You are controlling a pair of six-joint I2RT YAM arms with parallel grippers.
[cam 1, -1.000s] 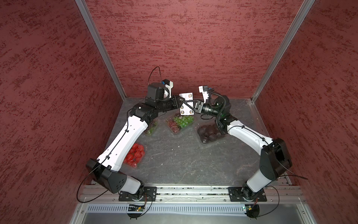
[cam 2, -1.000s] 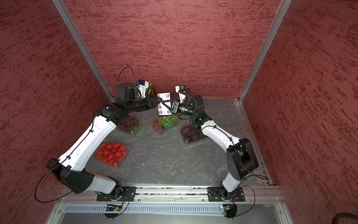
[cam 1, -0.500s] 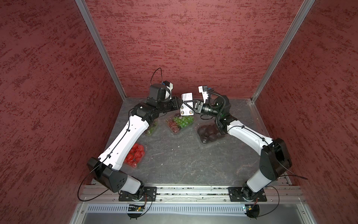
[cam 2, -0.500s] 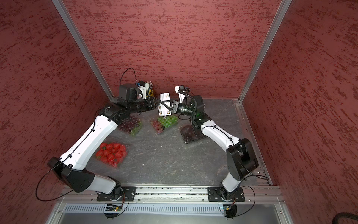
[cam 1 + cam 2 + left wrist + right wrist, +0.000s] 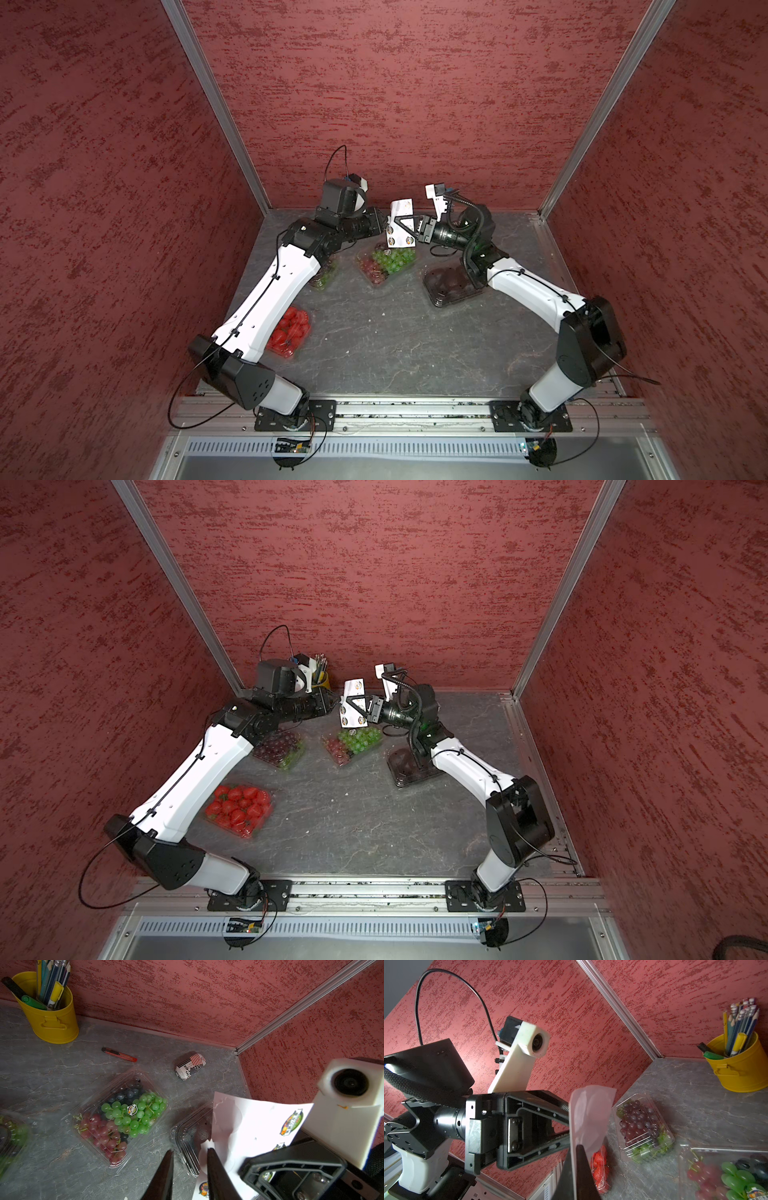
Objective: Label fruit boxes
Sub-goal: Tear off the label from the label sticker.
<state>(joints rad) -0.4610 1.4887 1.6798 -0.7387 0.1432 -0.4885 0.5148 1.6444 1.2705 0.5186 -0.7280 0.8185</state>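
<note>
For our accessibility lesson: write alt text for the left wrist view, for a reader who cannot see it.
The left gripper, fingers apart, sits at the edge of a raised white sticker sheet. On the grey table: a box of green and red grapes with a sticker on its lid, a yellow pencil cup and a red box cutter.

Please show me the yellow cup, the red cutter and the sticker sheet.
yellow cup (image 5: 60, 1030), left wrist view, on its front wall.
red cutter (image 5: 119, 1055), left wrist view, mid-body.
sticker sheet (image 5: 255, 1122), left wrist view, bare white middle.
</note>
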